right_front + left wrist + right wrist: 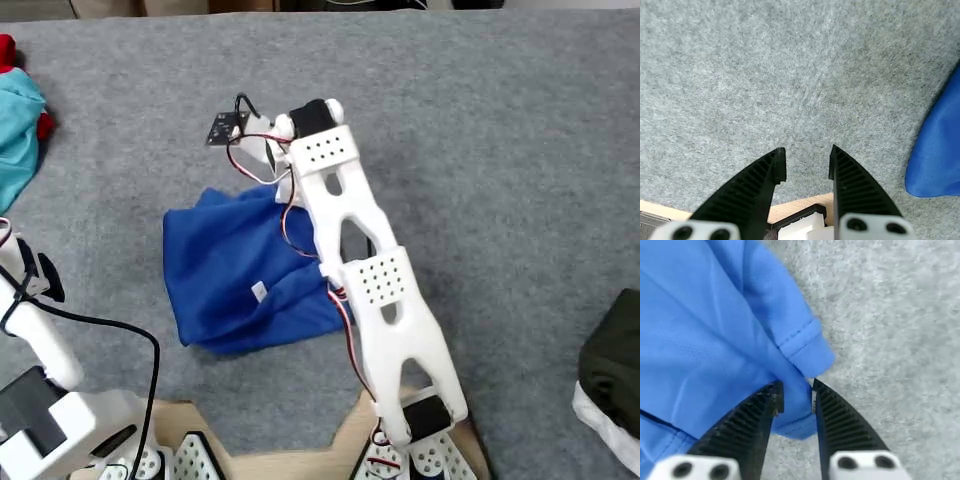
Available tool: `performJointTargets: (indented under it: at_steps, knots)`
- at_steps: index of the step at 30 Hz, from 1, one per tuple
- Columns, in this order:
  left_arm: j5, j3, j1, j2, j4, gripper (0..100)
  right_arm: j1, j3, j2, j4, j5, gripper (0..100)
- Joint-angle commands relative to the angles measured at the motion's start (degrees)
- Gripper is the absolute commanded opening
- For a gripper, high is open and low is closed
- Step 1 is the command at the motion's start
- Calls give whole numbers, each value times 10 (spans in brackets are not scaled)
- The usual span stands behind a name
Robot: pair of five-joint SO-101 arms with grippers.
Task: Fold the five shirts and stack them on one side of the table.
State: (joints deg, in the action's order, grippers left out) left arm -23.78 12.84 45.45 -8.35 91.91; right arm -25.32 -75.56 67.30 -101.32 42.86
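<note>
Two shirts stacked already, I reckon. Crumpled teal cloth shirt [15, 140] sits at the grey felt bench's [500, 120] left edge. Left gripper [807, 160] is spread over bare felt. Royal-blue knit shirt [240, 270] lies mid-bench, half-folded, with the right gripper [796, 390] part open at its sleeve. Dark olive shirt [612, 365] is at the right edge.

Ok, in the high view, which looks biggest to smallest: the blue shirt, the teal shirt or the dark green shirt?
1. blue shirt
2. teal shirt and dark green shirt: about alike, and both are cut off at the edge, so I won't rank them.
</note>
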Motion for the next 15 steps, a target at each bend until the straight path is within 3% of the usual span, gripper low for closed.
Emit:
performJointTargets:
  at_steps: [1,3,15]
  knots:
    - [-4,-3,-3,-23,5,153,9,-29,-3,-8,4,90]
    - [-4,-3,-3,-23,5,153,9,-30,-7,-7,4,7]
    - [-4,-3,-3,-23,5,153,11,-63,-58,-9,4,6]
